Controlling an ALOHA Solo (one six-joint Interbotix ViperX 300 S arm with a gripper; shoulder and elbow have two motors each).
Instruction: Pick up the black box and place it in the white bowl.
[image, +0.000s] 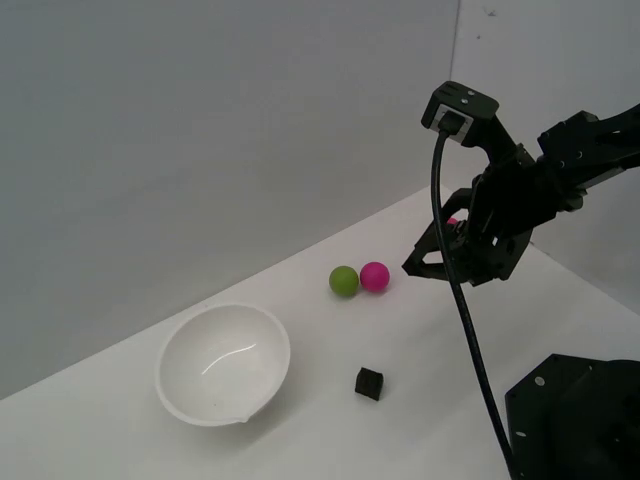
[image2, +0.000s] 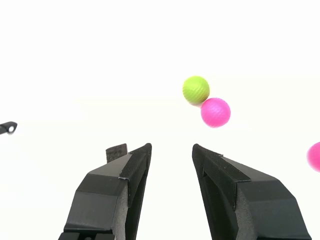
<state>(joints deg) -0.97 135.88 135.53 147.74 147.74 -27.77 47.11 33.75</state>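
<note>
The black box (image: 369, 383) is a tiny matte cube resting on the white table, a little toward the exterior view's right of the white bowl (image: 172, 385). The bowl is large, glossy and empty, with a small notch in its near rim. My gripper (image: 424, 264) hovers above the table further back, beside the balls and well apart from the box. In the wrist view my gripper (image2: 171, 150) is open with nothing between its fingers (image2: 134, 167), and one corner of the black box (image2: 116, 151) peeks out behind a finger. The bowl does not show in the wrist view.
A green ball (image: 344, 281) and a pink ball (image: 374, 276) touch each other near the gripper; the wrist view shows the green ball (image2: 196, 90) and pink ball (image2: 215, 112). Another pink ball (image2: 315, 156) lies at the edge. The black robot base block (image: 575, 415) fills the near right corner.
</note>
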